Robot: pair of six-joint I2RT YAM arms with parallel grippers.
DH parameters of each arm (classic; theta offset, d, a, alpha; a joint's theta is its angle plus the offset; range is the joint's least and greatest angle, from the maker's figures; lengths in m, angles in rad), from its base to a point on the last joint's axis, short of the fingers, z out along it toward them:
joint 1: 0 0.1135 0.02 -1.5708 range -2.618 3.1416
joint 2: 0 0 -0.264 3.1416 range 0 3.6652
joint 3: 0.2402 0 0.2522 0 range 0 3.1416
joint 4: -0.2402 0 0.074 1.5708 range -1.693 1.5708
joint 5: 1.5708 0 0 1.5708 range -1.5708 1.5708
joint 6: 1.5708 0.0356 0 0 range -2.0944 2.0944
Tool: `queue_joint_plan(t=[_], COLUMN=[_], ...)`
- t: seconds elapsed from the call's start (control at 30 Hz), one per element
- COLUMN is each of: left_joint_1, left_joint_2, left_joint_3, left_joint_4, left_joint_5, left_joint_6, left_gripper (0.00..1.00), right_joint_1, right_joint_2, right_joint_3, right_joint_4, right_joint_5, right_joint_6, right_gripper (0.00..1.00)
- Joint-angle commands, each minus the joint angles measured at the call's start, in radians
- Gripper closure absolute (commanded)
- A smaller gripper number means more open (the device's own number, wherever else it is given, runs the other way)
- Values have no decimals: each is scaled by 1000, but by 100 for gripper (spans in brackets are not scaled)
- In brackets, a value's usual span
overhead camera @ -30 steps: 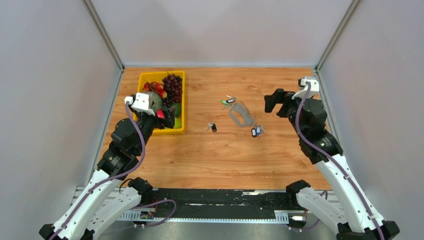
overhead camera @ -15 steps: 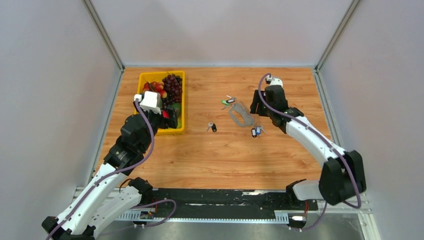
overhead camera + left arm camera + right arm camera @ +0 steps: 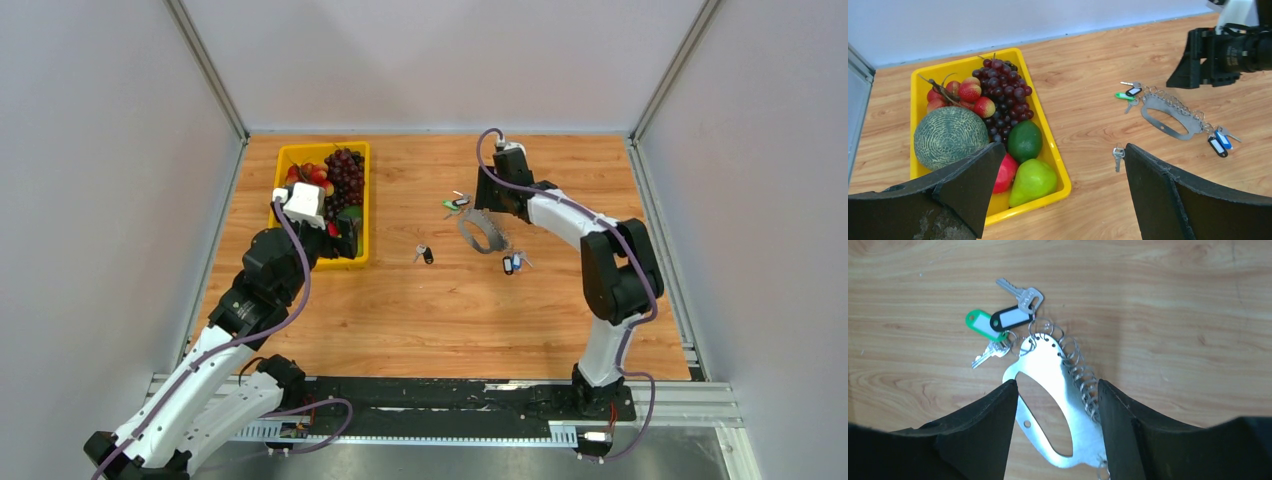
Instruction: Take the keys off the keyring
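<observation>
Basically the flat silver metal keyring plate, an elongated loop with a row of small wire rings along one edge, lies flat on the wooden desk, right of centre. A green-tagged silver key and a black-tagged silver key hang off its far end. A blue-tagged and another black-tagged key sit at its near end. One small silver key with a black head lies on its own, apart from the ring, between it and the tray, so it looks already off.

The right hand hovers just above the plate with jaws part open, one finger on each side of it and gripping nothing. Likely reason: it is lined up to close across the plate's width and pin or lift it, so the keys can be worked off the wire rings. I can't tell whether the fingers touch the desk.

The left hand is spread and also empty, over the near right corner of the yellow plastic fruit tray, well apart from the ring. It points toward the keys, probably waiting to pull once the ring is held. The tray, with grapes, melon and other fruit, plays no part in this.
</observation>
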Motion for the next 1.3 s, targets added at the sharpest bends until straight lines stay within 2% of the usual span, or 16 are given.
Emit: queue_joint_plan(t=[0.0, 0.13, 0.53, 0.63, 0.7, 0.73, 0.77, 0.8, 1.13, 1.27], left_joint_1=[1, 2, 1, 1, 1, 2, 1, 1, 1, 1], left_joint_2=[-2, 0, -2, -2, -2, -2, 0, 1, -1, 3], left_joint_3=[-5, -8, -9, -10, -10, -10, -11, -10, -11, -11], left_joint_4=[30, 33, 34, 33, 34, 34, 36, 36, 37, 41], left_joint_5=[24, 34, 38, 35, 35, 35, 36, 37, 56, 72], left_joint_6=[16, 17, 18, 18, 18, 18, 18, 19, 14, 11], left_gripper=[0, 0, 0, 0, 0, 0, 0, 0, 0, 0], right_joint_1=[-1, -1, -3, -3, -3, -3, -3, -3, 4, 23], right_joint_2=[101, 179, 345, 378, 374, 359, 339, 314, -107, -288], right_joint_3=[116, 172, 270, 274, 260, 249, 234, 217, -93, -199], right_joint_4=[54, 57, 55, 43, 42, 42, 44, 51, 220, 247], right_joint_5=[-5, -5, -22, -26, -50, -68, -81, -87, -432, -491], right_joint_6=[-46, -98, -143, -134, -131, -130, -128, -133, -194, -191], right_gripper=[39, 46, 45, 55, 75, 89, 98, 100, 100, 100])
